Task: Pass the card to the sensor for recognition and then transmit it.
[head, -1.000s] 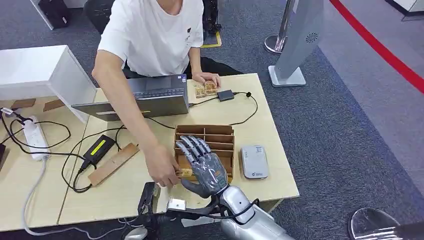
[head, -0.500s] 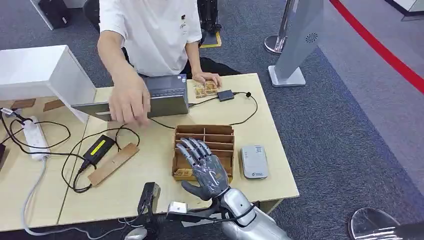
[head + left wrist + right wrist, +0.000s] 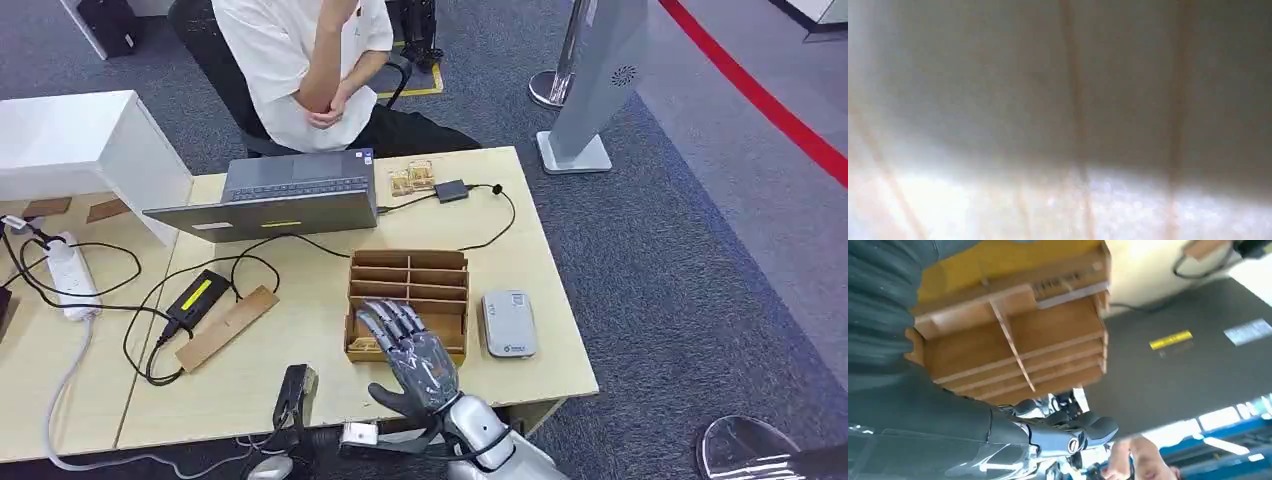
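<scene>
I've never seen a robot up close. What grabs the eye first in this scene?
The silver-grey robot hand stands out first, fingers spread and holding nothing, over the near end of a brown wooden slotted organiser box on the pale wooden table. Just right of the box lies a small grey card sensor. Across the table, a person in a white shirt sits behind an open grey laptop.

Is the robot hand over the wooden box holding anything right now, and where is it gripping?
Nothing. The right robot hand hovers open above the wooden divider box.
</scene>
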Tool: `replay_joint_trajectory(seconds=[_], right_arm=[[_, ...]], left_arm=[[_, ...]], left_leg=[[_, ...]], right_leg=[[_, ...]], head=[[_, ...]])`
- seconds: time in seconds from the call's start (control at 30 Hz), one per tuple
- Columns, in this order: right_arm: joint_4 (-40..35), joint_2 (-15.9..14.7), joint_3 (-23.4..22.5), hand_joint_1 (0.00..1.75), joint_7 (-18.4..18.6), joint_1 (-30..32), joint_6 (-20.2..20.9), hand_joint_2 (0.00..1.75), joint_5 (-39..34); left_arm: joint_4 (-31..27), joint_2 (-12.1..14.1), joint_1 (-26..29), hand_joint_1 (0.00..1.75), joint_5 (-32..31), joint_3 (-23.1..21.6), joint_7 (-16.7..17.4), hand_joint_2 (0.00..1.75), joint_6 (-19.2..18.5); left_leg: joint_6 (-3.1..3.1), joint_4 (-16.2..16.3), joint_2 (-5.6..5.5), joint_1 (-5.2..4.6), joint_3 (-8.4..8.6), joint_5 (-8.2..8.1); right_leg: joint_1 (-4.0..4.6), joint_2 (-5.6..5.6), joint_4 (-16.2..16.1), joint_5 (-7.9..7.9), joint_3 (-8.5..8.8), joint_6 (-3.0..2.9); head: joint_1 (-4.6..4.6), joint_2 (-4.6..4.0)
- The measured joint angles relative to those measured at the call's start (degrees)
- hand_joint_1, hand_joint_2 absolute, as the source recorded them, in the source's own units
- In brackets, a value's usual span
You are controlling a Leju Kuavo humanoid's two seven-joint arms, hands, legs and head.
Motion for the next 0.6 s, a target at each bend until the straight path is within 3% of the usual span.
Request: replay_joint_trajectory(seconds=[0.6], right_arm=[[9.2, 2.6, 0.2, 0.0, 0.1, -1.8, -0.4, 1.75, 0.3]], left_arm=[[0.0, -0.6, 0.0, 0.0, -0.9, 0.0, 0.9, 1.75, 0.2]], left_leg=[[0.0, 0.0, 0.0, 0.0, 0.0, 0.01]], right_leg=[[0.0, 0.0, 0.0, 0.0, 0.0, 0.0]], head=[[0.0, -0.02]])
